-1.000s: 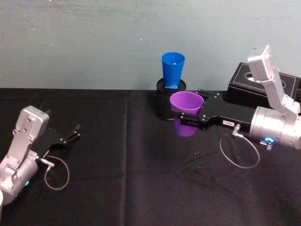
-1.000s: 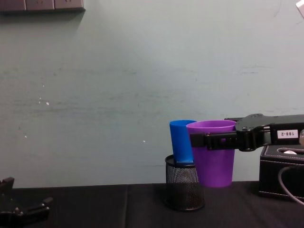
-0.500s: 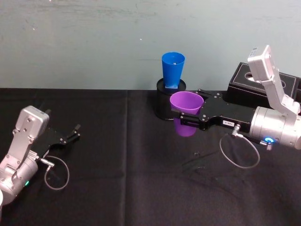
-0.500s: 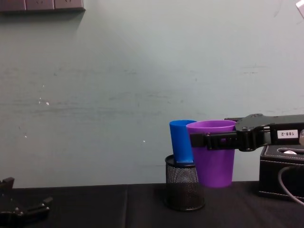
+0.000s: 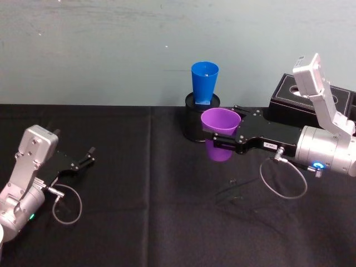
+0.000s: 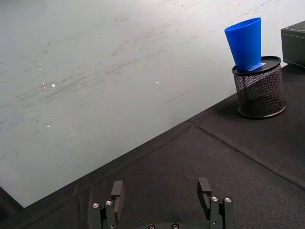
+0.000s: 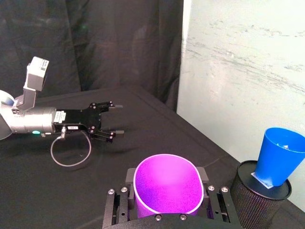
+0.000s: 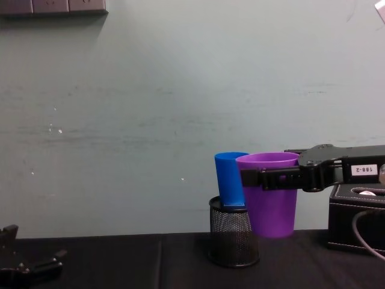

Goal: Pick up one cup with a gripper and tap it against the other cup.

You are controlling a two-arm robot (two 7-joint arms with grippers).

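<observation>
Right tool grips my purple plastic tumbler, centre-right; overswing could topple blue plastic tumbler from black mesh holder; left tool idles open, lower left.

The purple tumbler is held upright above the table by the right gripper, just beside the blue tumbler, which stands on a mesh holder.

The base of the blue cup rests on top of the mesh holder. In the chest view the purple cup overlaps it, so contact cannot be judged. The black box is cut off at the right edge.
</observation>
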